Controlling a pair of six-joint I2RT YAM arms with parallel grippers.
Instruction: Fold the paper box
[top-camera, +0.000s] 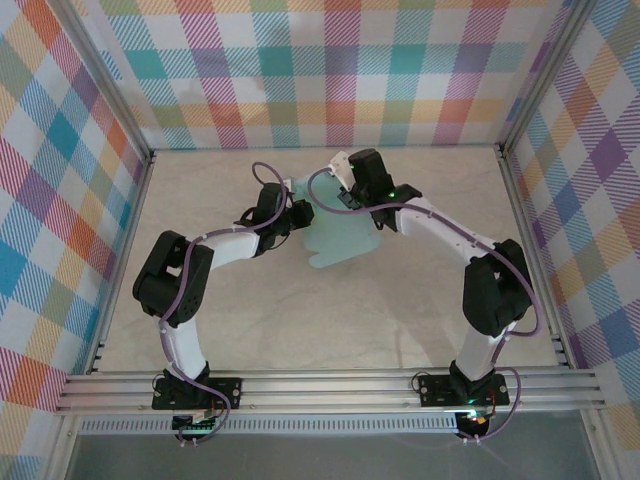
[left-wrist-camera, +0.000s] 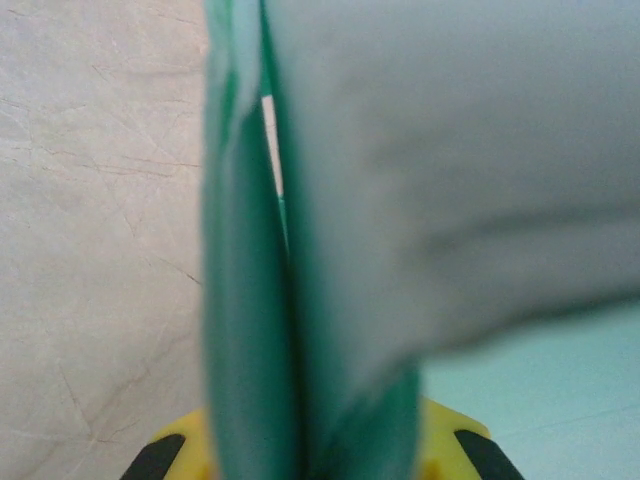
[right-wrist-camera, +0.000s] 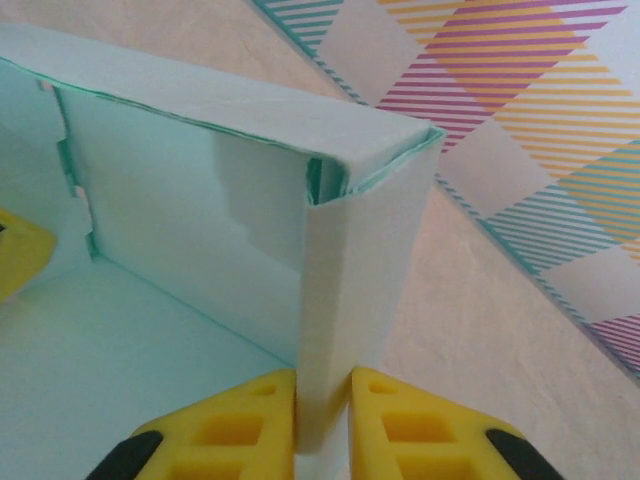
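The left arm (top-camera: 175, 275) is bent with its elbow out to the left and its forearm stretched inward. The left gripper (top-camera: 298, 218) is clamped on an upright wall of the paper box (top-camera: 345, 240), which is held at the middle of the counter (top-camera: 300, 330). The right arm (top-camera: 480, 270) is arched in from the right, and the right gripper (right-wrist-camera: 322, 405) is partly open around a folded corner wall.

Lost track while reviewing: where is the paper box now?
In the top view, the paper box sits on the table, centre-back; the left claw grips its left edge, the right claw straddles an upright wall at its far end.
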